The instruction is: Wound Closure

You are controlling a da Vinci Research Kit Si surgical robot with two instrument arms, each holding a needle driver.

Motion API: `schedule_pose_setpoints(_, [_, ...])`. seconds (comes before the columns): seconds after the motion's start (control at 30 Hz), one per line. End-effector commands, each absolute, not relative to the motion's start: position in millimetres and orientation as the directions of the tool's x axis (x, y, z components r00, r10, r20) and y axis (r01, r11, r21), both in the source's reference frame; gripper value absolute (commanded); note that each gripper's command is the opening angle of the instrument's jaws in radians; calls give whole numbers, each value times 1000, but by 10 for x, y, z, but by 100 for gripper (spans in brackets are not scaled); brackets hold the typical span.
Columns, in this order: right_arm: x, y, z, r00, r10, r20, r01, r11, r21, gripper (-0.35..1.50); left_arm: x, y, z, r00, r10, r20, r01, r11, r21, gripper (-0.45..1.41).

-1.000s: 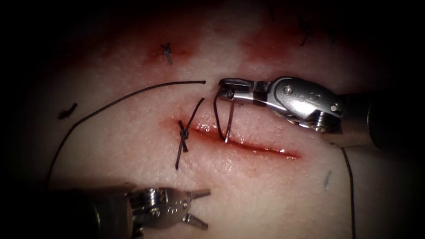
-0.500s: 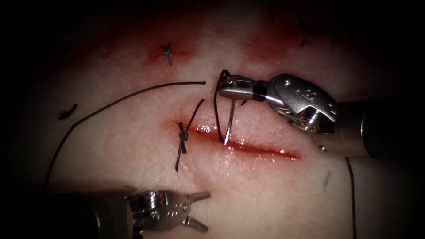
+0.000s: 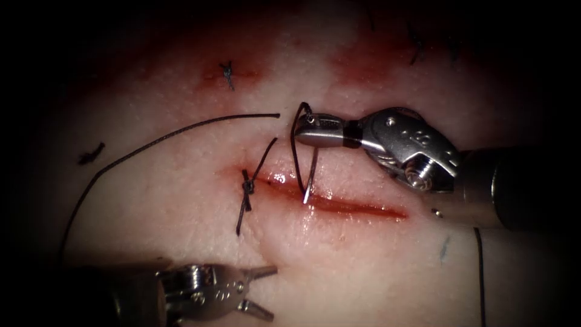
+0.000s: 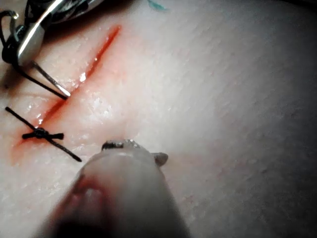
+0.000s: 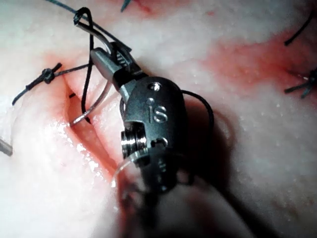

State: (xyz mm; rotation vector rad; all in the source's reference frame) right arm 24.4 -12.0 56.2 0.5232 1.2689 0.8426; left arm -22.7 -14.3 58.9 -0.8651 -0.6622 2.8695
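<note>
Right claw (image 3: pixel 305 128) tilted, silver needle (image 3: pixel 310 175) tip at cut (image 3: pixel 345 206).

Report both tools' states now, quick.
Left arm's tool: fingers open, holding nothing.
Right arm's tool: shut on the curved steel needle near its thread end; tip at the cut.

pale pink tissue (image 3: pixel 181 200), red cut (image 3: pixel 345 206), black thread (image 3: pixel 151 145), silver needle (image 3: pixel 310 175).
</note>
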Motion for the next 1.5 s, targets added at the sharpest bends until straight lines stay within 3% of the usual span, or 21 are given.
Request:
schedule_pose_setpoints(0.03, [253, -122, 566, 55, 808, -586, -253, 579, 775, -35, -233, -148, 596, -839, 190, -510, 53, -904, -425, 70])
schedule_pose_setpoints(0.37, [255, -128, 572, 12, 906, -423, -189, 417, 889, -35, -233, -148, 599, -839, 189, -510, 54, -905, -423, 70])
schedule_pose_setpoints(0.9, [268, -145, 569, -35, 942, -335, -156, 326, 932, -35, -234, -147, 603, -839, 188, -510, 53, -906, -421, 70])
schedule_pose_setpoints(1.5, [289, -199, 553, -2, 978, -208, -140, 206, 969, -35, -230, -145, 602, -838, 185, -513, 59, -905, -422, 70])
